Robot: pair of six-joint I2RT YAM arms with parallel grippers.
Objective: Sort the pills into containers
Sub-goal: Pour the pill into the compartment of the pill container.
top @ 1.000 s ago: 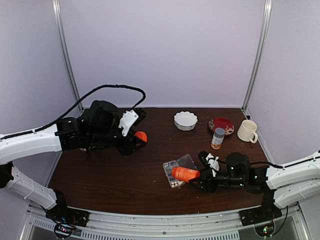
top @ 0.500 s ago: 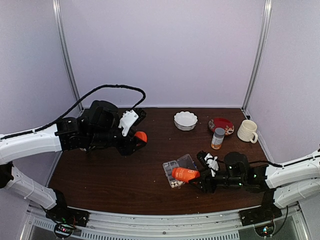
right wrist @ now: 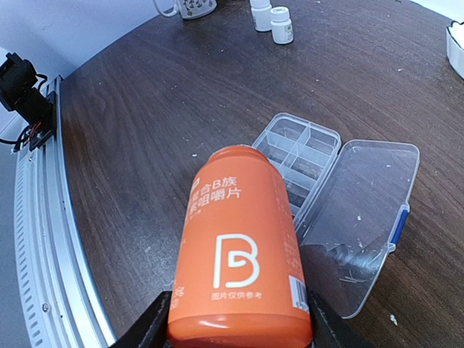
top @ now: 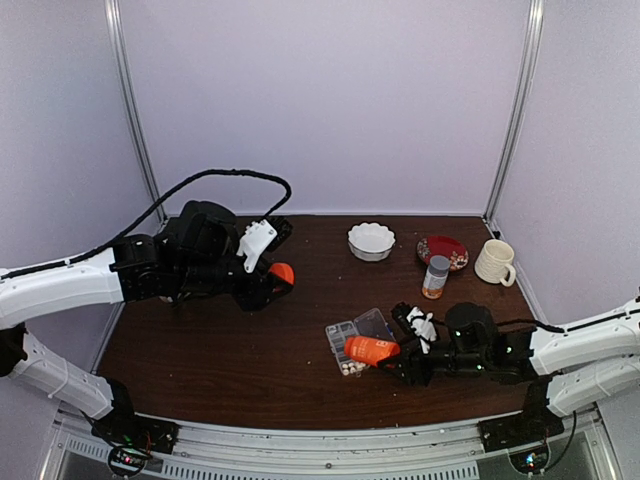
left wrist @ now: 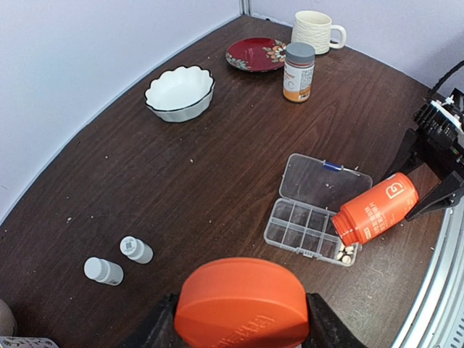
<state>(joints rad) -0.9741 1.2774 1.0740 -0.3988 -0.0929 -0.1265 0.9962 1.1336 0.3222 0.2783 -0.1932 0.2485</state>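
1. Desk: dark brown wood surface that carries all the items. Both arms reach over it from the near edge.

2. Left claw: raised above the left half of the desk. Its fingers pinch an orange cap from both sides.

3. Right claw: low over the near right part of the desk. Its fingers clamp the base end of an orange bottle. The bottle is uncapped and tilted, with its mouth pointing down at the organizer box.

4. Organizer box: clear, flat and divided into small cells, lying near the desk centre. Its hinged lid is folded fully open and rests flat on the desk on the far side.

5. Far right group: a white scalloped bowl, a red patterned plate and a cream mug. A grey-capped amber bottle stands upright just beside the plate.

6. Two tiny white bottles: side by side on the left part of the desk, well apart from the box.

7. Pills: a few cream-white pellets lie in the corner cell directly below the bottle mouth. The other visible cells hold no pills.
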